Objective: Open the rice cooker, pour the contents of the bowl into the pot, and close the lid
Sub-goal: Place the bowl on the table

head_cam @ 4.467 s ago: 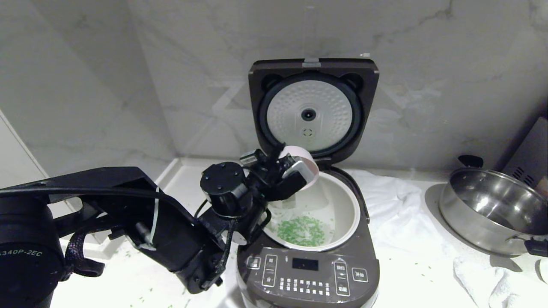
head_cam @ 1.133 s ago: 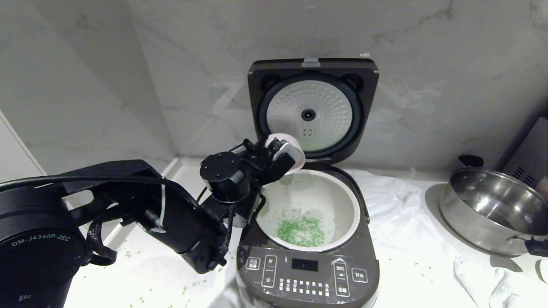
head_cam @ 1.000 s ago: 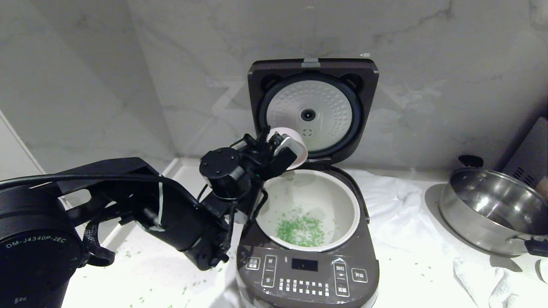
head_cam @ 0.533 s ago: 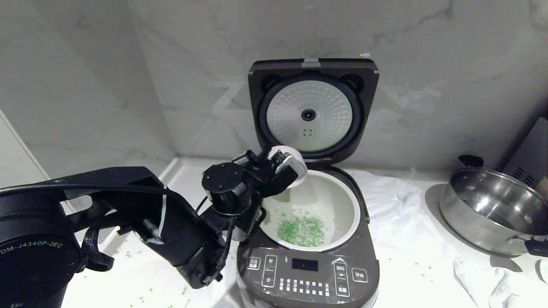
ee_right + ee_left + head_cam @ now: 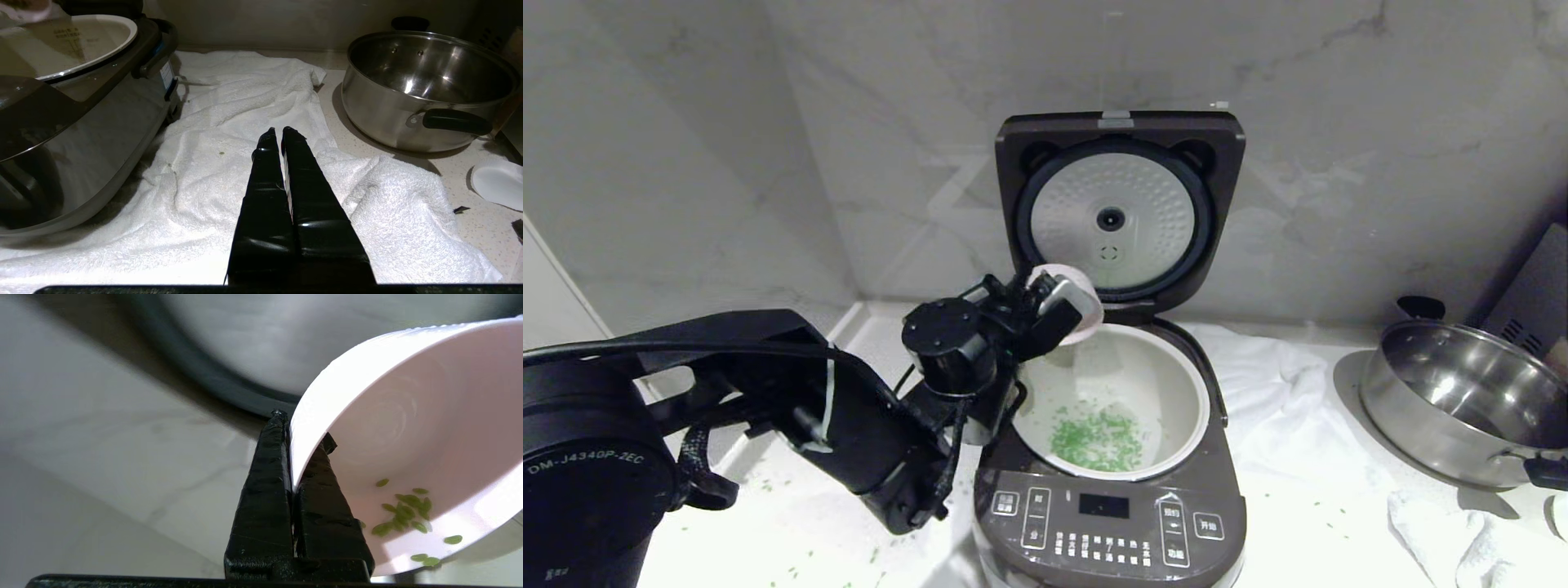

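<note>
The rice cooker (image 5: 1111, 506) stands with its lid (image 5: 1119, 212) upright and open, the pale dimpled plate facing me. Green grains (image 5: 1094, 437) lie on the floor of the cream pot (image 5: 1168, 384). My left gripper (image 5: 1058, 306) is shut on the rim of the pale pink bowl (image 5: 1082, 298), which hangs tilted above the pot's back-left edge. In the left wrist view the gripper (image 5: 300, 430) pinches the bowl (image 5: 408, 416) wall, one finger inside and one outside, and several grains (image 5: 404, 510) lie inside the bowl. My right gripper (image 5: 282, 132) is shut and empty over the towel.
A steel pan (image 5: 1462, 400) with black handles sits at the right, on the counter beyond a rumpled white towel (image 5: 1274, 392) beside the cooker. Loose green grains (image 5: 792, 563) dot the counter at the left. The marble wall stands close behind the lid. A white disc (image 5: 496, 183) lies near the pan.
Since the earliest frame the left gripper has drawn the bowl back from over the pot to its back-left edge. In the last second it dipped, then rose slightly. The lid has not moved.
</note>
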{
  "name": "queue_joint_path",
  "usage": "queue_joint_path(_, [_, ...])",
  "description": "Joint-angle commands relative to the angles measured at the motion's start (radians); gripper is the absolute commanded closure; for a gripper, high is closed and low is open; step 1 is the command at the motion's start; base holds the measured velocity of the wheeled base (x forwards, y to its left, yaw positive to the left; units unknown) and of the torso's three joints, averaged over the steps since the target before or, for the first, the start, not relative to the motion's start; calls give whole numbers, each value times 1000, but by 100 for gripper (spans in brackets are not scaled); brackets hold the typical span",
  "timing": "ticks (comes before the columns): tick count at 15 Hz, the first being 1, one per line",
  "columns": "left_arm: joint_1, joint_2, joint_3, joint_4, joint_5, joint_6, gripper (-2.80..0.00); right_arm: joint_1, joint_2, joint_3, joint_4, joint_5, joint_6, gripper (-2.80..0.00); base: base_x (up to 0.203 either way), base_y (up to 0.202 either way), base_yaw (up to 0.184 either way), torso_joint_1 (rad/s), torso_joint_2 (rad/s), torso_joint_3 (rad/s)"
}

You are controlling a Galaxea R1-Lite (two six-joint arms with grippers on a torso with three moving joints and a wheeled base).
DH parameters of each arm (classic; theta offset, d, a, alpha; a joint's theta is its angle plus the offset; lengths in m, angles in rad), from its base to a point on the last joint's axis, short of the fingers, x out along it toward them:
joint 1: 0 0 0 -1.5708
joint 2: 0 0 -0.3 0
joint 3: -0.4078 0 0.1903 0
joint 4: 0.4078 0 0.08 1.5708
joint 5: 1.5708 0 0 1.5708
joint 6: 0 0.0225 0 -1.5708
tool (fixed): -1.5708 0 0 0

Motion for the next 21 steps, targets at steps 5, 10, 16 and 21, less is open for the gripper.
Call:
queue_joint_path(5, [32,-230,-23,227,38,-300,0,0,-2,3,0,0,0,0,0,0,0,0,0,0])
queue_joint_path(10, [47,-362,153,535,49,-676,0,0,-1,3,0,0,0,0,0,0,0,0,0,0])
queue_joint_path(16, [236,-501,-54,1283,-116,-1070,0,0,-1,2,0,0,0,0,0,0,0,0,0,0])
queue_joint_path(21, [454,-547,-153,1757,-274,-1164,0,0,-2,2,0,0,0,0,0,0,0,0,0,0])
